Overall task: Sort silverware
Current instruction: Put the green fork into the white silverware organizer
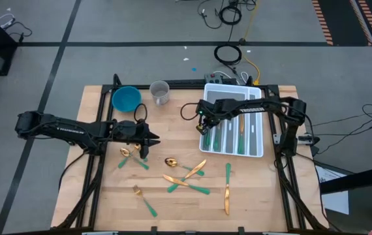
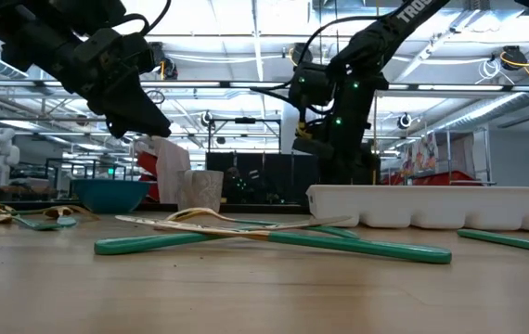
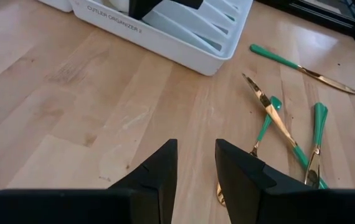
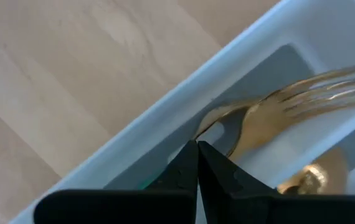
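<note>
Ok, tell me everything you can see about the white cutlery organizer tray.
The cutlery organizer is a white, plastic-looking rectangular tray split into long, narrow compartments. It sits flat at the table's far right, behind the loose silverware. Several compartments already hold green-handled pieces. Raised lettering on its side reads "CUTLERY ORGANIZER". The right gripper, shut, hovers at its left edge above a gold fork lying inside.

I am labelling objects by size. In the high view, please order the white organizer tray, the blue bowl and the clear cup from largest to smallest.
1. White plastic cutlery organizer tray
2. Round blue bowl
3. Clear cup
</note>
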Robot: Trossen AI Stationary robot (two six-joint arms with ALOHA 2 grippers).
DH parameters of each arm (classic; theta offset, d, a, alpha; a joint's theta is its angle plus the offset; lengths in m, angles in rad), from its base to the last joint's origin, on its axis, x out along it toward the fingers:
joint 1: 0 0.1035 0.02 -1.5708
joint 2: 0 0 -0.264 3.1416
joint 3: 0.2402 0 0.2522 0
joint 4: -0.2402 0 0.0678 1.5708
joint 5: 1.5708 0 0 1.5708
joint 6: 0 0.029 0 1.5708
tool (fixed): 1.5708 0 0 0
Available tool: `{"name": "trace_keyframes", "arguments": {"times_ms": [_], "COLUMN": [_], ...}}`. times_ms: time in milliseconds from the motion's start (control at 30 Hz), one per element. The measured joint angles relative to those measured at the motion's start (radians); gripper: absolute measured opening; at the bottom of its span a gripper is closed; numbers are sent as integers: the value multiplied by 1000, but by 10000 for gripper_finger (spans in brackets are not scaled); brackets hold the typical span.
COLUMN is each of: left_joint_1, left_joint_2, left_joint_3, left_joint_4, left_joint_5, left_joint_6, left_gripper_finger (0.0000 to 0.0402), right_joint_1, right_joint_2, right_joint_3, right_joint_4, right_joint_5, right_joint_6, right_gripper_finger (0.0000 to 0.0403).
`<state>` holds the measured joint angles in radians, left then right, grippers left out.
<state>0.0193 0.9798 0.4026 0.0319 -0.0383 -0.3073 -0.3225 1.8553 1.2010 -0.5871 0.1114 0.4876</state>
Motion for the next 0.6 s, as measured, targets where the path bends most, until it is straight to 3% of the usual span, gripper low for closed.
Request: {"name": "trace_keyframes", "arguments": {"times_ms": [600], "left_joint_1": [0], "left_joint_2": [0], "left_joint_3": [0], "left_joint_4": [0], "left_joint_5": [-1], "left_joint_6": [8], "left_gripper_finger": [115], "right_joint_1": [-6], "right_joint_2": [0], "right_joint_3": [18], "right_joint_4": [-37], "right_joint_5": [28], "right_joint_6": [-12], "right_gripper_finger": [0]}}
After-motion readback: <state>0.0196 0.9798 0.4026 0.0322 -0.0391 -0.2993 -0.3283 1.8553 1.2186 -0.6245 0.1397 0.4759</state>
